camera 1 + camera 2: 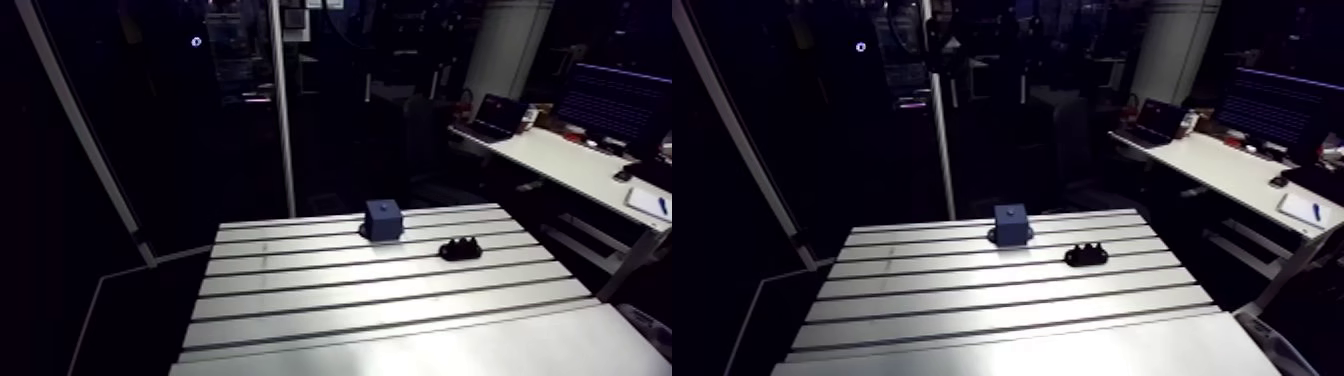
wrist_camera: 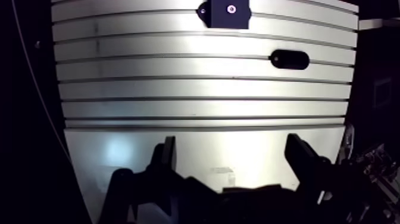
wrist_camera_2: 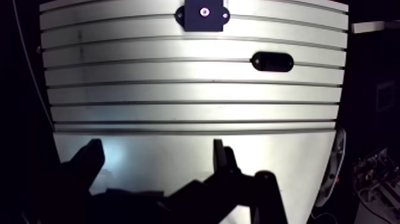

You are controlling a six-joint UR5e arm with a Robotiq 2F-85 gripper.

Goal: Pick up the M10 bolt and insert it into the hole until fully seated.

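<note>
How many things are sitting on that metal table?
2. A dark blue block with a hole on top stands near the far edge of the table; a black oblong piece lies apart beside it. Smaller parts may be hidden.

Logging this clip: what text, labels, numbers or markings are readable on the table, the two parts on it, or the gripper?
None can be read.
Blue block: no lettering shows, only a small pale spot on its top face.
Black piece: plain dark, no marking to be made out.
Table and gripper: no label or number visible.
</note>
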